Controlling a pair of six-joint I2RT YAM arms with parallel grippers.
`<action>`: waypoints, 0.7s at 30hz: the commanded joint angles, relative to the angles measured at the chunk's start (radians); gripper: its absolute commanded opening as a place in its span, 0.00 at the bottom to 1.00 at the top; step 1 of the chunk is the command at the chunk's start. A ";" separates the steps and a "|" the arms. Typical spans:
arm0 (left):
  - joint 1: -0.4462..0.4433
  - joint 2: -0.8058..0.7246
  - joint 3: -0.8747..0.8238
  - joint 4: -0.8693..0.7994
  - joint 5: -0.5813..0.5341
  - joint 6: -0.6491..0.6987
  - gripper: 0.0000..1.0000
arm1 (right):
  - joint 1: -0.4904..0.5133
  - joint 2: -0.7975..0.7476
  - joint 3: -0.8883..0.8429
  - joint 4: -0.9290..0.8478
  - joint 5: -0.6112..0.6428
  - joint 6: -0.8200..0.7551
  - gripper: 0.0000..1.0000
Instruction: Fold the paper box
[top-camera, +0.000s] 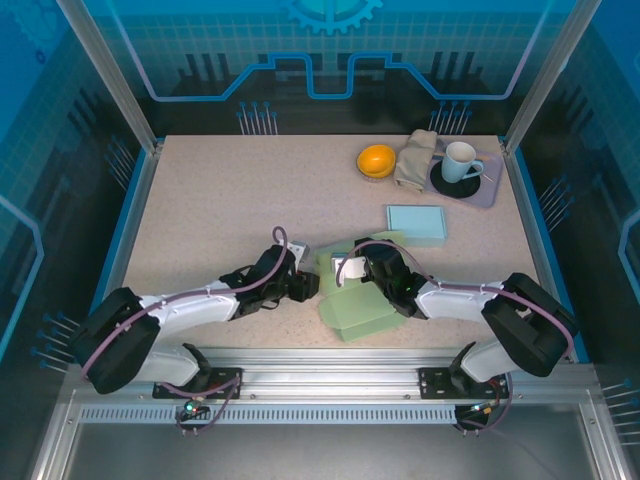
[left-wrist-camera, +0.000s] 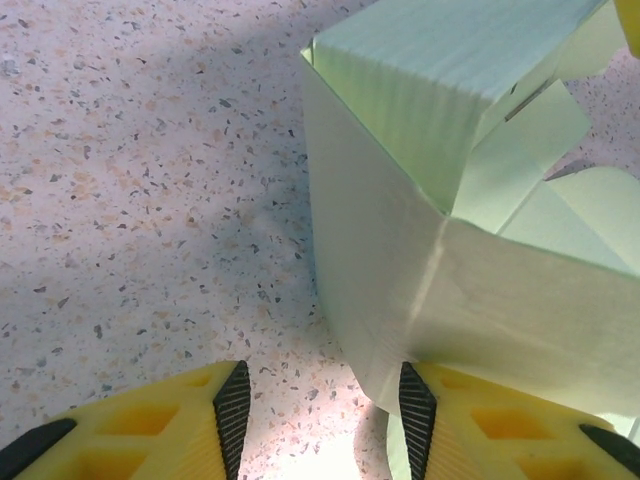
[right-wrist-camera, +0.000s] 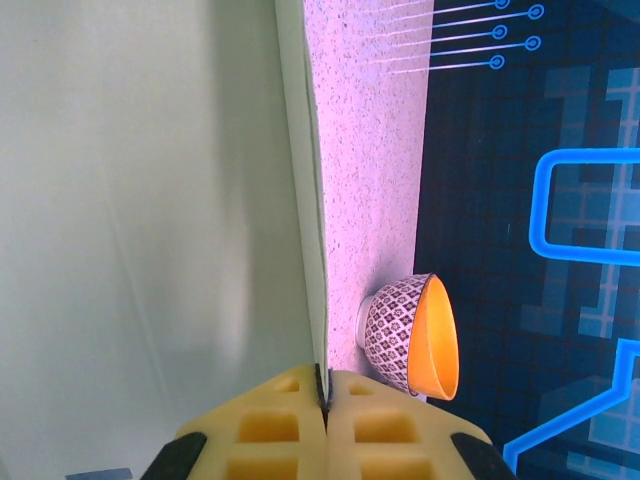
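The pale green paper box (top-camera: 352, 298) lies partly folded near the table's front middle, its flaps spread toward the arms. My left gripper (top-camera: 303, 285) sits at the box's left side. In the left wrist view it (left-wrist-camera: 325, 415) is open, with speckled table between the black pads and the low corner of the box wall (left-wrist-camera: 400, 290) just inside the right pad (left-wrist-camera: 416, 408). My right gripper (top-camera: 350, 268) reaches in from the right. It (right-wrist-camera: 322, 385) is shut on the thin edge of an upright box panel (right-wrist-camera: 150, 200).
An orange bowl (top-camera: 376, 160) with a patterned outside (right-wrist-camera: 410, 335) stands at the back. To its right are a beige cloth (top-camera: 415, 160) and a mug (top-camera: 460, 160) on a dark saucer. A light blue flat box (top-camera: 416, 223) lies behind the right arm.
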 joint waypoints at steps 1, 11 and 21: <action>-0.007 0.019 0.032 0.031 0.020 -0.024 0.50 | -0.011 -0.004 -0.011 0.023 -0.001 0.025 0.00; -0.005 0.050 0.048 0.060 0.008 -0.048 0.60 | -0.010 -0.002 -0.013 0.006 0.000 0.020 0.00; -0.006 0.028 0.005 0.168 0.101 -0.054 0.61 | -0.010 -0.003 -0.009 0.001 0.001 0.021 0.00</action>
